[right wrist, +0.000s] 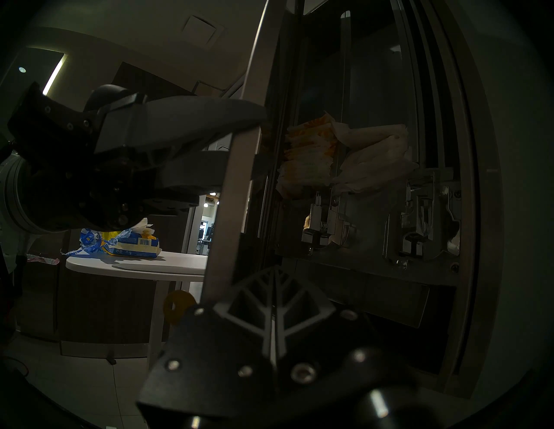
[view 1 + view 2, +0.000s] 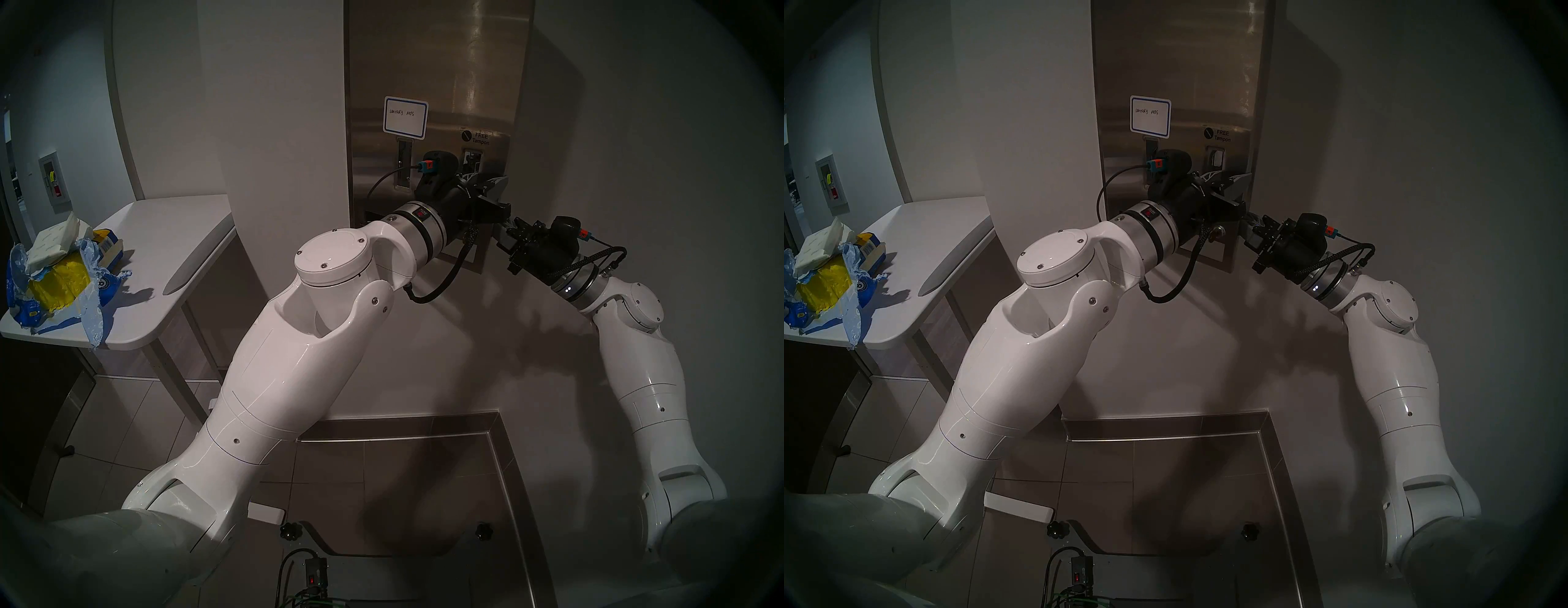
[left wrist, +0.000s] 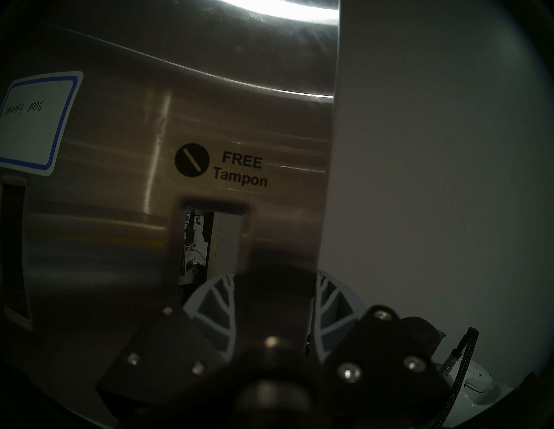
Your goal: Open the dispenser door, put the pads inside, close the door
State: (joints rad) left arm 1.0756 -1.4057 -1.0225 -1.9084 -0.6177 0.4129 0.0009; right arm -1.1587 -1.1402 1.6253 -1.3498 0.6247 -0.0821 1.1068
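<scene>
Gripping door free edge, my left pincer clamped on rigid, slick steel; right pincer shut empty below it; I squeeze firmly.

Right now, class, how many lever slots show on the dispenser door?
2 on the dispenser door: one lever slot below the blue-bordered label, the other below the FREE Tampon print; the left arm may hide more.
</scene>
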